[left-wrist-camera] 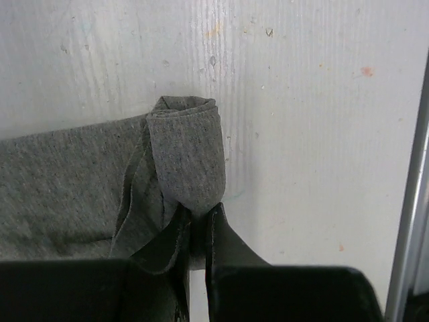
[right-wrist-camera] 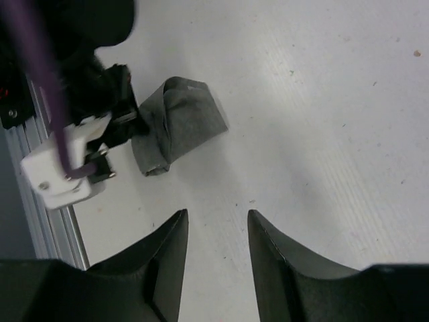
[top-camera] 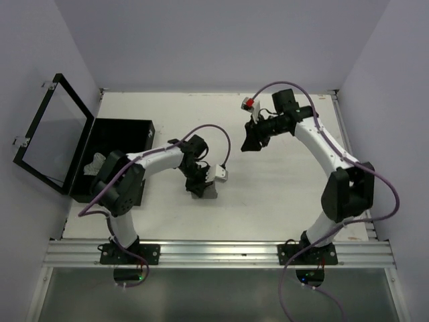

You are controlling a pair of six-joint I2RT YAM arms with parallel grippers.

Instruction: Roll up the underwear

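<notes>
A heather grey underwear (top-camera: 208,192) lies partly rolled on the white table, just left of centre. My left gripper (top-camera: 196,182) is shut on its rolled end. In the left wrist view the roll (left-wrist-camera: 186,154) stands up from the pinching fingertips (left-wrist-camera: 221,235) of the left gripper (left-wrist-camera: 199,215), and the flat rest of the cloth spreads to the left. My right gripper (top-camera: 253,139) is open and empty, hovering apart at the back right. In the right wrist view the right gripper (right-wrist-camera: 217,221) is spread over bare table, with the underwear (right-wrist-camera: 184,121) beyond it.
A flat black box (top-camera: 124,132) with its hinged lid (top-camera: 50,134) open stands at the far left, with pale cloth (top-camera: 94,164) inside. An aluminium rail (top-camera: 221,253) runs along the table's near edge. White walls close in the left, back and right sides.
</notes>
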